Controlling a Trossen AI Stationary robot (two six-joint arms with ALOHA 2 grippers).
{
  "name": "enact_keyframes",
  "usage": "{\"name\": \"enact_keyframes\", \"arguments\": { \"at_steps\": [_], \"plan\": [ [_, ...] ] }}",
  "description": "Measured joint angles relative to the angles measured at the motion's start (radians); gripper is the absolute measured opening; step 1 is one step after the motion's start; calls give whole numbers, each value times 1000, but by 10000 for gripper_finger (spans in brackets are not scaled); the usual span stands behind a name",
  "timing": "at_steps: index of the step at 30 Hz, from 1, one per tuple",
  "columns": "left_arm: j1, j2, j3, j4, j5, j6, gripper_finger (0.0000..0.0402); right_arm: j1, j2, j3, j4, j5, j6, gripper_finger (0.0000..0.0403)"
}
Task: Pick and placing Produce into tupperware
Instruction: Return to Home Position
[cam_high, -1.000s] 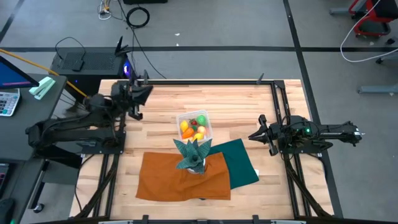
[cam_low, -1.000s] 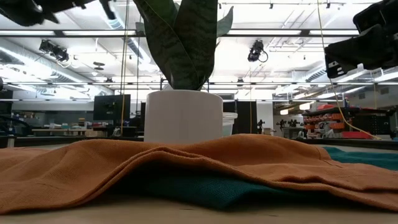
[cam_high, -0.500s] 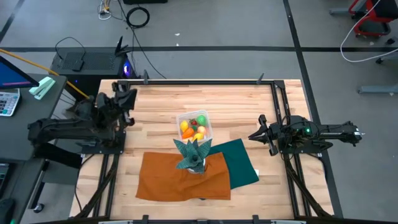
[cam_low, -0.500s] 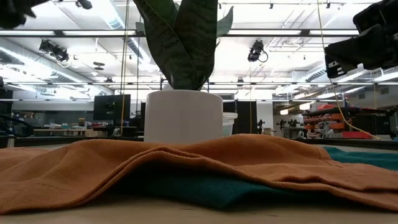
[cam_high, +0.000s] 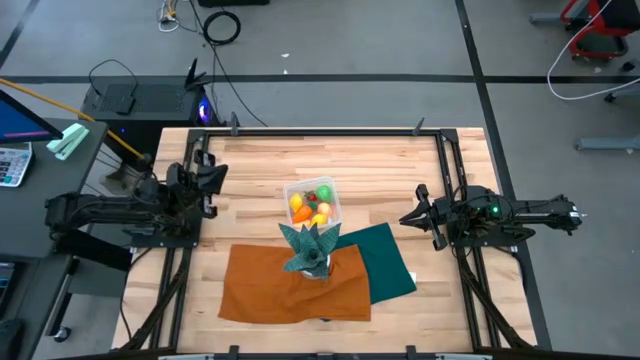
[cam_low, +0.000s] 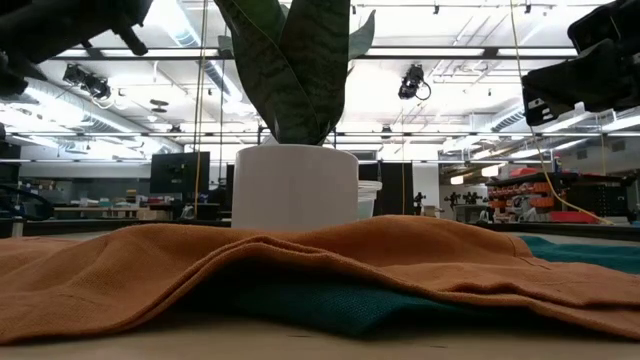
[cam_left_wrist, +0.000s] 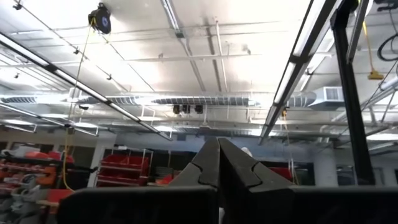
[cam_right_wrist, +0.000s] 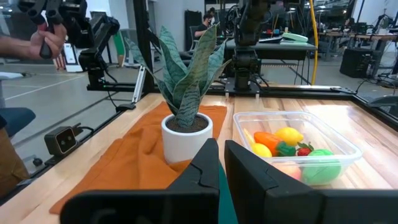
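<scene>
Item: produce (cam_high: 312, 204). Small yellow, orange, red and green pieces, all lying inside the clear container (cam_high: 289, 187) at mid-table, just behind the potted plant (cam_high: 306, 248). I see none loose on the wooden table (cam_high: 400, 160) or on the orange cloth (cam_high: 270, 285).

Item: left gripper (cam_high: 217, 173). At the table's left edge, well apart from the container, which lies to its right. Its wrist camera looks up at the ceiling, so it is tilted away from the work. Fingers pressed together, holding nothing.

Item: right gripper (cam_high: 405, 216). At the right edge, pointing across at the container, about as far off as the left one. Fingers drawn all but together, holding nothing.

Judgement: filling looks finished, so the coming move is away from the container, with only the left arm to park
</scene>
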Motion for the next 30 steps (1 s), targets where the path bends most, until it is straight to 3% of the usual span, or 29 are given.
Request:
{"name": "enact_keyframes", "arguments": {
  "at_steps": [14,27,30],
  "plan": [
    [-4,-187,-63,-15,21,2,8,0,0,0,0,0,0,0],
    [-4,-511,-63,-382,19,14,4,0,0,0,1,0,0,0],
    [-4,-515,-63,-443,19,7,9,0,0,0,1,0,0,0]
  ]
}}
